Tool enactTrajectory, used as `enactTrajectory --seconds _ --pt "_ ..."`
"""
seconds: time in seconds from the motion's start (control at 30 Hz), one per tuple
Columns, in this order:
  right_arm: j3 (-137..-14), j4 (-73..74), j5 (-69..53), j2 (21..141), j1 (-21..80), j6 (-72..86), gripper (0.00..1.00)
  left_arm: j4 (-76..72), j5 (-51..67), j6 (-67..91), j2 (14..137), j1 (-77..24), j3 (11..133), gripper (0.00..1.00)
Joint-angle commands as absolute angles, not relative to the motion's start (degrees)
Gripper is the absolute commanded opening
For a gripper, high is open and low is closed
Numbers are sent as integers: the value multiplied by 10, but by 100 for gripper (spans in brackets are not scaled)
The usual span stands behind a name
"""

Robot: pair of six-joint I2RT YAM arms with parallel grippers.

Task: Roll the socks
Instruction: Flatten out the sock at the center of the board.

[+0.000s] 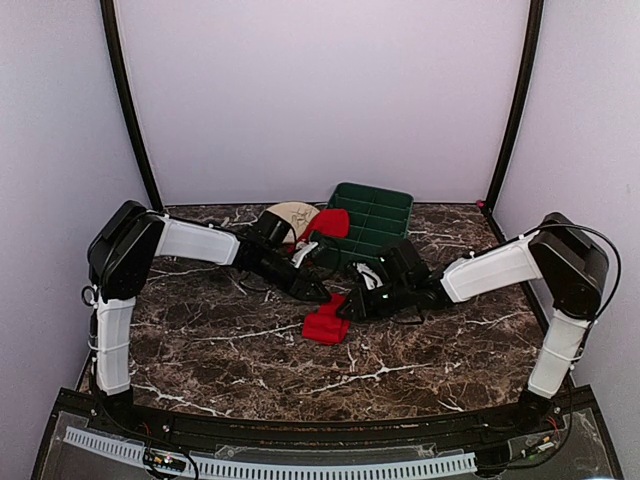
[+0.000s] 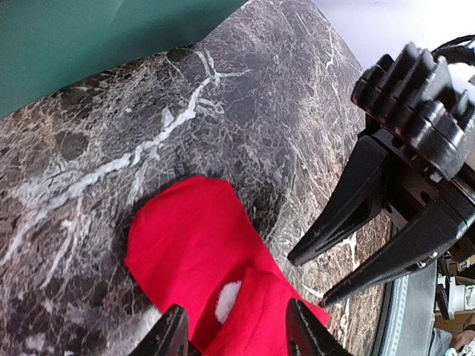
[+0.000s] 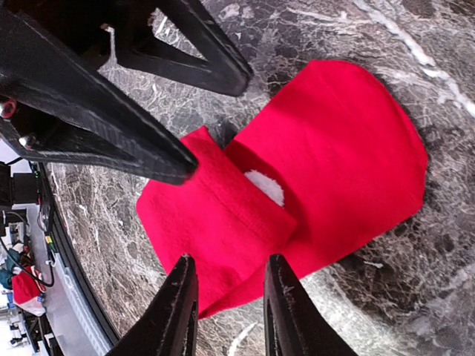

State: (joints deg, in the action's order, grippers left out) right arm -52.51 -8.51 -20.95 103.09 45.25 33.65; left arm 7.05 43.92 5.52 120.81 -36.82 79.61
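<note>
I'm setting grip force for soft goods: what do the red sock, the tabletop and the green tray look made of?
The red sock: soft matte fabric, maybe fleece; it folds limply and shows a fuzzy white patch. The tabletop: dark, white-veined marble look, smooth with slight sheen; stone or laminate, unclear. The green tray: likely rigid moulded plastic, with ribbed compartments.

Red sock (image 3: 334,170), white patch (image 3: 265,187); dark, white-veined marble table (image 1: 200,340).
</note>
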Motion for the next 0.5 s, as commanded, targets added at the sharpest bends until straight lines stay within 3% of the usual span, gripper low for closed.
enactTrajectory --seconds 0.0,0.47 --pt "-517 -115 -227 1046 444 354 29 72 465 55 1221 -367 820 45" --pt "-509 -153 -265 1080 430 380 29 66 468 62 1252 -366 834 40"
